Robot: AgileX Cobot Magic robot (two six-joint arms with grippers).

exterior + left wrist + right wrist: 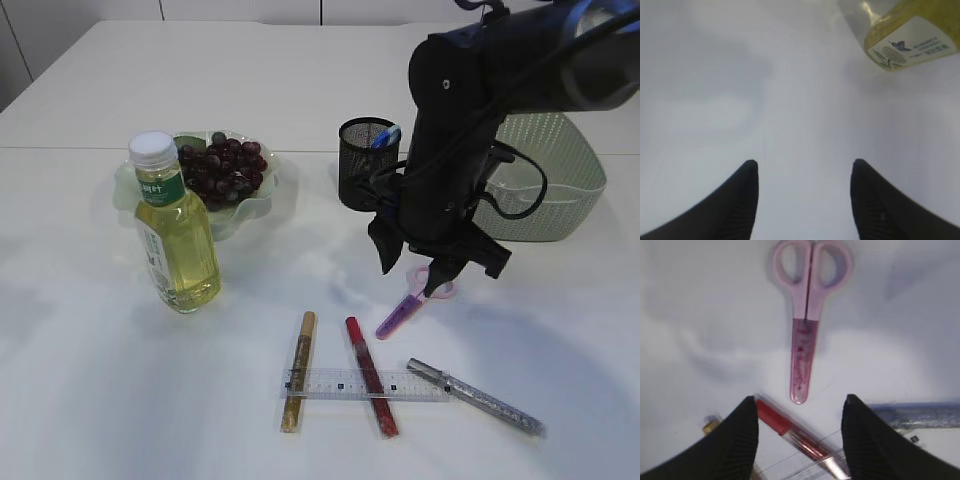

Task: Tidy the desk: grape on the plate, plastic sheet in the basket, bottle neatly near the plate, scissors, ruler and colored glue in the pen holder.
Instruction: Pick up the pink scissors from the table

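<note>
White table (90, 400), scissors (412, 305) under right gripper (436, 268)

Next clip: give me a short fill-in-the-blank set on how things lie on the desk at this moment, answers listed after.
1. The grapes lie on the ___.
2. The clear ruler lies across the gold glue stick and the ___ one.
3. The right gripper hangs open over the pink ___.
4. The bottle stands upright with its ___ cap on.

Missing words: plate; red; scissors; white
</note>
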